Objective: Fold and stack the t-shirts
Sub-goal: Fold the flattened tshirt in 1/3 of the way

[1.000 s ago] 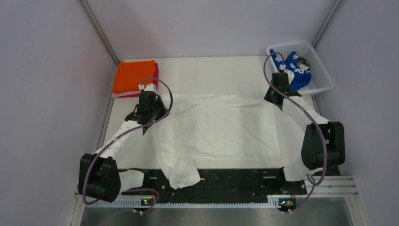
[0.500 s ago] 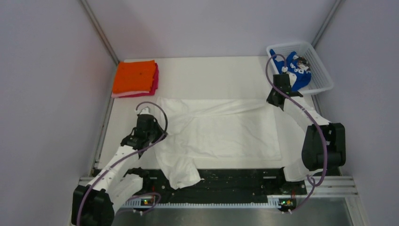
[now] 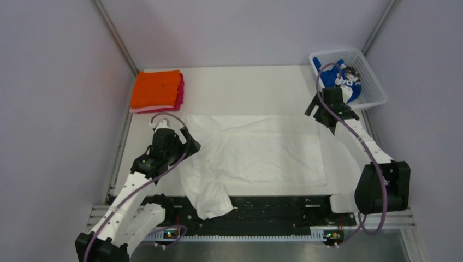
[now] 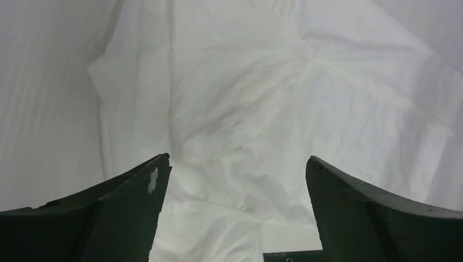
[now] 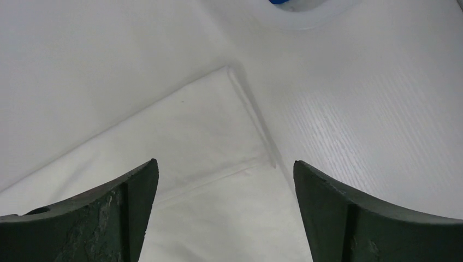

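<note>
white t-shirt (image 3: pixel 256 153) spread on table (image 3: pixel 245 87), orange tee (image 3: pixel 155 89) folded atop pink tee (image 3: pixel 181 94)

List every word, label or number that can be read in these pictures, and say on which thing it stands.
White lettering on the crumpled blue cloth t-shirt in the white plastic mesh basket: too small and blurred to read.
On the spread white cloth t-shirt and the folded orange t-shirt: no text shows.
</note>
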Controlling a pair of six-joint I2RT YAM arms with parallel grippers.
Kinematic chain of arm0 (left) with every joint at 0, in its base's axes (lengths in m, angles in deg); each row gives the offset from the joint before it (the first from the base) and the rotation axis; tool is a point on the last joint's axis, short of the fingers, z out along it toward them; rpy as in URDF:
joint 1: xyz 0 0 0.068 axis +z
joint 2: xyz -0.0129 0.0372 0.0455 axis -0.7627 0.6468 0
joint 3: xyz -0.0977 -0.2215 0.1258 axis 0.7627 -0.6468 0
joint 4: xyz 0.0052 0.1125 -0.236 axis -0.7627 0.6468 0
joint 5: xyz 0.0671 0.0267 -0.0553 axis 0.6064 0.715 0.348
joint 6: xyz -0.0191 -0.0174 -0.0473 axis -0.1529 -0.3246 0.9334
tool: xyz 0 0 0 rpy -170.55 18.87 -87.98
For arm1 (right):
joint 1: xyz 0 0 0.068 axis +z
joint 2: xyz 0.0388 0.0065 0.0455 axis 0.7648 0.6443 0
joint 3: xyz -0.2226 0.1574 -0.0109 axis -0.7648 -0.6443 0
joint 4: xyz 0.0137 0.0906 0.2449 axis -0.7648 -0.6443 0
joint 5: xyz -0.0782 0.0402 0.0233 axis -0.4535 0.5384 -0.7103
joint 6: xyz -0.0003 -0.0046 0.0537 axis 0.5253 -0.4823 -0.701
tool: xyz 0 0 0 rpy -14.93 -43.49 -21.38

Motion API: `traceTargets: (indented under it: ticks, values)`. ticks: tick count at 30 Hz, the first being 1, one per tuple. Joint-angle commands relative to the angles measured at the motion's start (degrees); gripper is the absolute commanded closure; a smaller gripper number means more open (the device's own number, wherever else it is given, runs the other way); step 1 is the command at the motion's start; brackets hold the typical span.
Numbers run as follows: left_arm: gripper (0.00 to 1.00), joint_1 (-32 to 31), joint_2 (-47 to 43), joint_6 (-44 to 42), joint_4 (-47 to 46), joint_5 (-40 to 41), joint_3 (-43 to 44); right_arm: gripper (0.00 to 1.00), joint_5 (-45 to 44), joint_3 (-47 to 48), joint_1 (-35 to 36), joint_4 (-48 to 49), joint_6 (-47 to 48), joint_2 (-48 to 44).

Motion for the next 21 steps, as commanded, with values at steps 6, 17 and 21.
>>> traceTargets:
  ticks: [6, 17, 21]
  values:
    - [0.01, 2.30, 27.02, -0.20, -19.66, -1.54, 13.06, 0.05, 24.52, -2.59, 1.09, 15.16, -2.29, 5.46]
    - [0.01, 8.46, 61.21, -1.81, -21.79, -11.73, 30.53, 0.04, 20.47, 1.54, 1.64, 18.78, -4.12, 22.03]
    - [0.01, 10.33, 69.22, -2.17, -22.41, -11.88, 38.79, 0.05, 17.58, 7.19, 1.37, 19.54, -4.04, 29.47]
